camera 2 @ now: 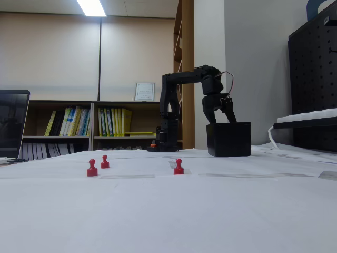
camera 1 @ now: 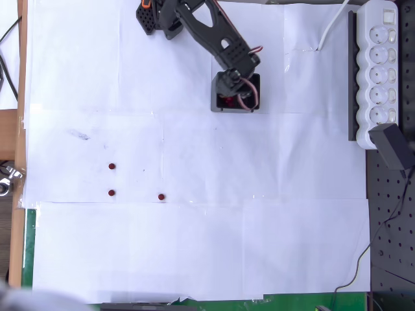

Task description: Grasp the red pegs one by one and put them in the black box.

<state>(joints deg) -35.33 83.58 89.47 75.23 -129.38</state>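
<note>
While the gripper hangs spread over the black box, overhead view shows red inside.

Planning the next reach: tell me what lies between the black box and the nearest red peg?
Only bare white paper between the black box and that peg, in the overhead view.

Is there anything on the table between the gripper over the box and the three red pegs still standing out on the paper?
Nothing visible. The gripper hangs over the black box, and the three red pegs stand on bare white paper; the power strip lies off to the side.
</note>
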